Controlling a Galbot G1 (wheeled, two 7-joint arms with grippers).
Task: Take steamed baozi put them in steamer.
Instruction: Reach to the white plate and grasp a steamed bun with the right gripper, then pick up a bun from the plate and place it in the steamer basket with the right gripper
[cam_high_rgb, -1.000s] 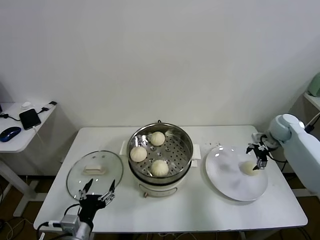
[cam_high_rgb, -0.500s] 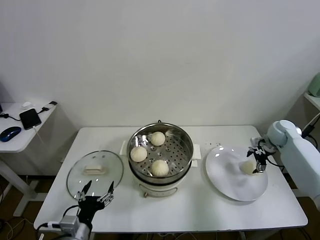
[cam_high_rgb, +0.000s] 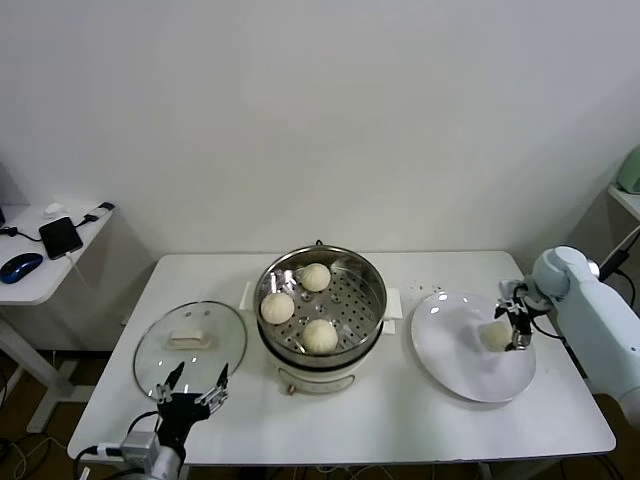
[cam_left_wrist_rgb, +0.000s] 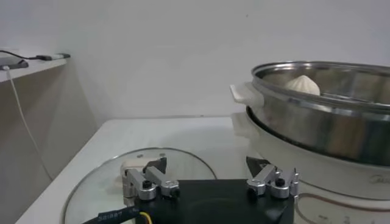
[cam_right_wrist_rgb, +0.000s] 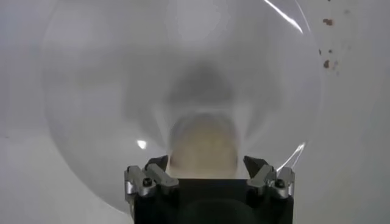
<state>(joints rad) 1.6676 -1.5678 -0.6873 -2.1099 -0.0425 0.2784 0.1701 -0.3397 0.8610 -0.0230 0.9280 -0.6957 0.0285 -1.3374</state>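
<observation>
The steamer (cam_high_rgb: 372, 277) stands mid-table with three steamed baozi (cam_high_rgb: 320, 336) on its perforated floor. A fourth baozi (cam_high_rgb: 495, 336) lies on the white plate (cam_high_rgb: 455, 365) at the right. My right gripper (cam_high_rgb: 516, 326) is down at this bun, open, with one finger on each side of it. In the right wrist view the bun (cam_right_wrist_rgb: 204, 145) sits between the spread fingers of that gripper (cam_right_wrist_rgb: 206, 165). My left gripper (cam_high_rgb: 195, 386) rests open and empty at the table's front left, just before the lid. The left wrist view shows that gripper (cam_left_wrist_rgb: 207, 168) with the steamer (cam_left_wrist_rgb: 323, 125) beyond it.
A round glass lid (cam_high_rgb: 190, 340) with a white handle lies flat left of the steamer. The plate reaches close to the table's right edge. A side table (cam_high_rgb: 40, 270) with a phone and a mouse stands at the far left.
My right gripper has dropped lower and closed in on the baozi on the plate, still open. The left arm and the buns in the steamer have not moved.
</observation>
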